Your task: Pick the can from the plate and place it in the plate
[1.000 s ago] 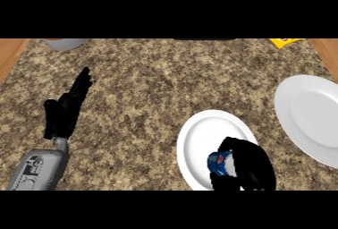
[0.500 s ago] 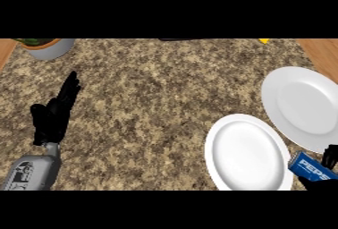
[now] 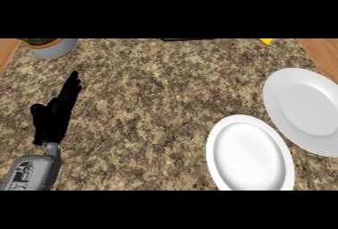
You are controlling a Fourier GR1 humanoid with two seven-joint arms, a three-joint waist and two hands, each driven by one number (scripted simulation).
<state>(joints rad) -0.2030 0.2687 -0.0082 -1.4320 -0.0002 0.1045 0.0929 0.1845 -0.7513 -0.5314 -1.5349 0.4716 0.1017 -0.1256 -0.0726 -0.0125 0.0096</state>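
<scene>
Plate (image 3: 249, 154) lies flat beside a second plate (image 3: 310, 109), rims touching; left hand (image 3: 52, 117) rests with fingers (image 3: 70, 87) straight.

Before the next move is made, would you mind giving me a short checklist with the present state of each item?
1. Near plate no longer carries the can: ok, it is bare.
2. Far plate free to receive the can: ok, nothing lies on it.
3. Can in view: not ok, it shows nowhere.
4. Right hand in view: not ok, it is outside the picture.
5. Hold on the can: cannot tell.
6. Left hand out of the way: ok, open at the counter's left, far from both plates.
</scene>
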